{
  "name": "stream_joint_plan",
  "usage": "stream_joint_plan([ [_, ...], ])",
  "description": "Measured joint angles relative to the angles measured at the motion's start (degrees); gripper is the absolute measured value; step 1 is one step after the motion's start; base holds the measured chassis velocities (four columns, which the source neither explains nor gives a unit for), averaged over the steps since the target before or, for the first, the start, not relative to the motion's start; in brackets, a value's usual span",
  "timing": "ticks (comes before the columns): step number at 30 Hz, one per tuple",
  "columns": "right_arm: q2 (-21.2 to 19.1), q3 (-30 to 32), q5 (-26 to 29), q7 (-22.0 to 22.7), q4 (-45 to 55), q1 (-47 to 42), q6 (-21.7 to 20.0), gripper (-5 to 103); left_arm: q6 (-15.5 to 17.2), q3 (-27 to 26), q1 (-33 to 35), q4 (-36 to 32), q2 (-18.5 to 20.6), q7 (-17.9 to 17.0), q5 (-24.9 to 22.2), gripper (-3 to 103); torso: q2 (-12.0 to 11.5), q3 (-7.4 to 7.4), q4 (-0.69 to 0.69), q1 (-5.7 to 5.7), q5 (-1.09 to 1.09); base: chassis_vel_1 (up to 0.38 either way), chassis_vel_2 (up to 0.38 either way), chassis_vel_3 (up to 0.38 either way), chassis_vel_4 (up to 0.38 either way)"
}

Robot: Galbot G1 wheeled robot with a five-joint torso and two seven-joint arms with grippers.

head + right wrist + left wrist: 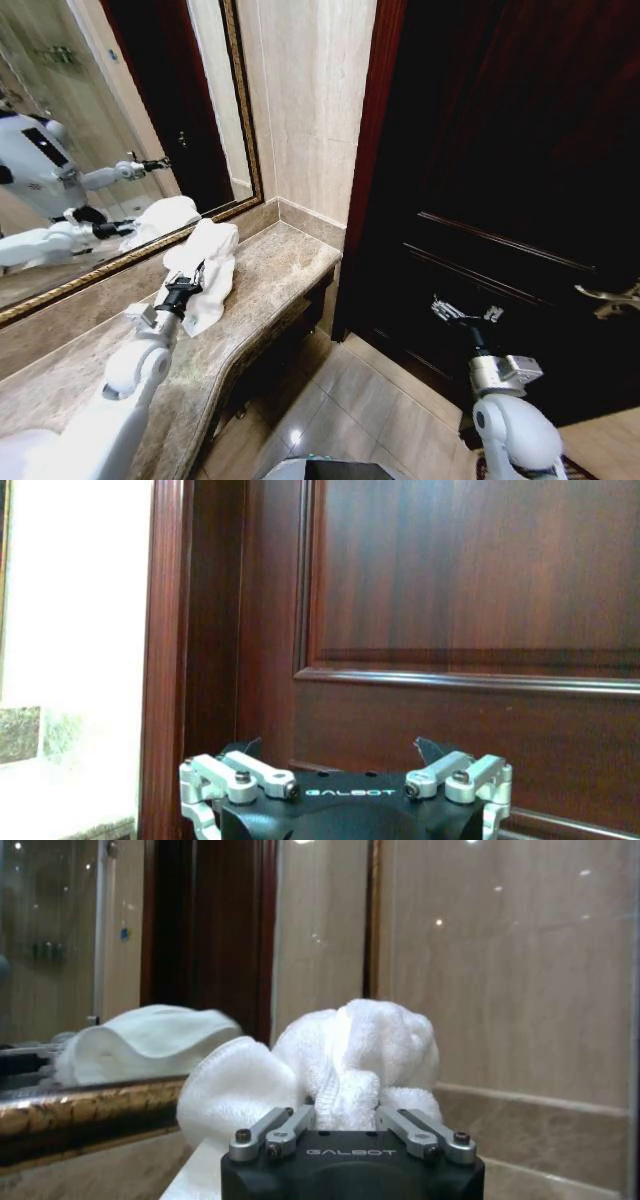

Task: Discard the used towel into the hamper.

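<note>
The white towel (208, 262) is held up, crumpled, over the marble counter (270, 275) in front of the mirror. My left gripper (190, 285) reaches along the counter and is shut on the towel's near end. In the left wrist view, a bunched fold of the towel (350, 1057) is pinched between the fingers (285, 1123). My right gripper (462, 312) hangs open in the air in front of the dark wooden door, with nothing between its fingertips (245, 748). A dark red-brown sliver behind my right forearm at the bottom edge looks like the hamper (574, 468); the rest of it is hidden.
A gold-framed mirror (110, 150) runs along the wall behind the counter and reflects the robot and the towel. The dark door (500, 180) with a brass handle (610, 297) stands on the right. Tiled floor (370, 400) lies between the counter and the door.
</note>
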Motion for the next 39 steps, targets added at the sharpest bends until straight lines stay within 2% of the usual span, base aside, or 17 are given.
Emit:
stream_joint_plan([
  [1, -0.09, 0.18, 0.33, -0.02, 0.30, -0.23, 0.09, 100, 0.56, -0.61, 1.58, -2.77, -0.91, -0.25, 0.31, 16, 0.00, 0.00, -0.01, 0.00, 0.01, 0.000, 0.000, 0.000, 0.000],
  [6, -0.34, 0.50, 1.30, -0.09, 0.93, -0.64, 0.16, 100, 0.36, -2.34, 5.19, -6.58, -2.89, -0.16, 1.12, 16, 0.00, 0.00, -0.01, 0.00, 0.00, 0.000, 0.000, 0.000, 0.000],
  [10, -1.05, 1.66, 2.62, -0.30, 2.07, -1.01, 0.03, 100, -0.53, -5.14, 10.16, -9.63, -5.12, 1.74, 2.95, 16, 0.00, 0.00, 0.00, 0.00, -0.01, 0.000, 0.000, 0.000, 0.000],
  [16, -1.53, 3.15, 4.55, -1.37, 3.52, -2.01, -0.68, 100, -4.16, -7.60, 16.74, -12.21, -8.61, 4.30, 5.33, 16, 0.00, 0.00, 0.01, -0.01, 0.00, 0.000, 0.000, 0.000, 0.000],
  [19, -1.65, 4.21, 5.26, -2.85, 4.46, -2.97, -1.40, 100, -5.23, -6.90, 17.41, -12.24, -9.27, 4.70, 6.42, 16, 0.00, -0.01, 0.00, 0.00, -0.01, 0.000, 0.000, 0.000, 0.000],
  [22, -1.74, 5.19, 5.85, -3.92, 5.11, -3.77, -2.10, 100, -4.81, -6.34, 17.75, -12.66, -9.85, 6.26, 7.53, 16, 0.00, 0.00, 0.00, 0.00, -0.01, 0.000, 0.000, 0.000, 0.000],
  [26, -1.70, 6.24, 6.18, -5.27, 5.63, -4.78, -2.54, 100, -4.25, -5.06, 17.57, -13.33, -10.29, 6.68, 8.70, 16, 0.00, 0.00, 0.00, 0.00, 0.00, 0.000, 0.000, 0.000, 0.000],
  [39, -1.40, 7.33, 6.51, -5.68, 6.19, -7.04, -2.29, 100, -4.93, -4.60, 17.58, -13.51, -10.27, 6.68, 9.98, 16, 0.00, 0.00, -0.01, -0.01, 0.00, 0.044, -0.047, -0.049, 0.041],
])
